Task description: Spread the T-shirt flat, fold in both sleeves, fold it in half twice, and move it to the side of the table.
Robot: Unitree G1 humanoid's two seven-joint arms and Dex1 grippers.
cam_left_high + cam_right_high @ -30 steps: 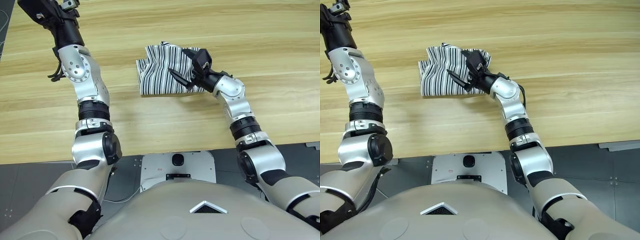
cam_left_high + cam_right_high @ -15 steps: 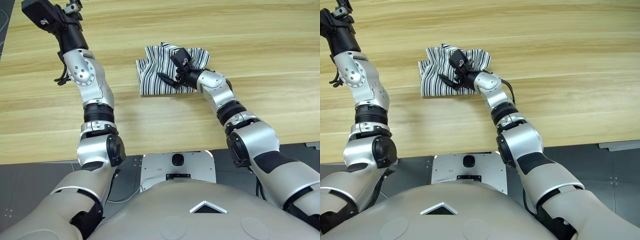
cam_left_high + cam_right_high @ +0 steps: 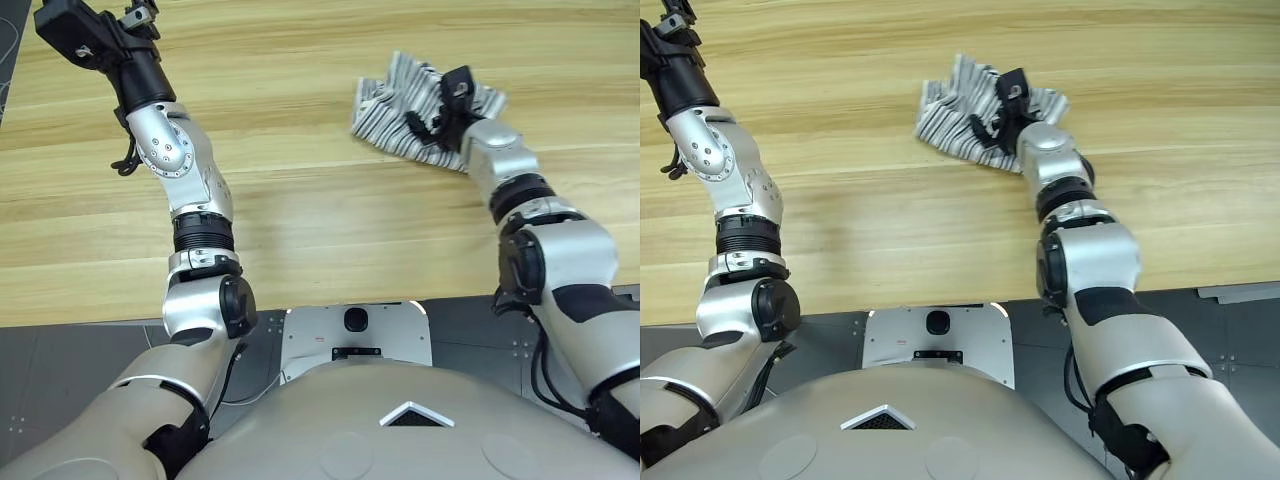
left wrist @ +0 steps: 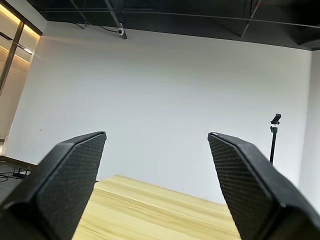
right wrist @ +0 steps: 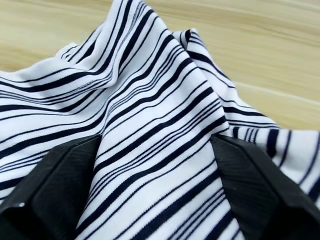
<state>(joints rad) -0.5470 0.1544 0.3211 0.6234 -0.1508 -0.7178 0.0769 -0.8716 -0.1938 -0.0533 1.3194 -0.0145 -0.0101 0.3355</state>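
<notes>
Crumpled shirt lies right of centre on table, long axis roughly crosswise, directly under right gripper, whose wide-spread fingers straddle the fabric; left gripper, also wide, hangs raised well off left, so I'd say right arm's job.

Desk: light wood, grain bands running side to side, filling the upper two thirds of the head-camera frame. Its near edge crosses the lower middle. Below the edge is dark grey floor, with panel seams at lower left. Across the room there is a plain white wall. Black ceiling with exposed pipes. Warm light strip along a side wall. Slim black stand against the white wall.
</notes>
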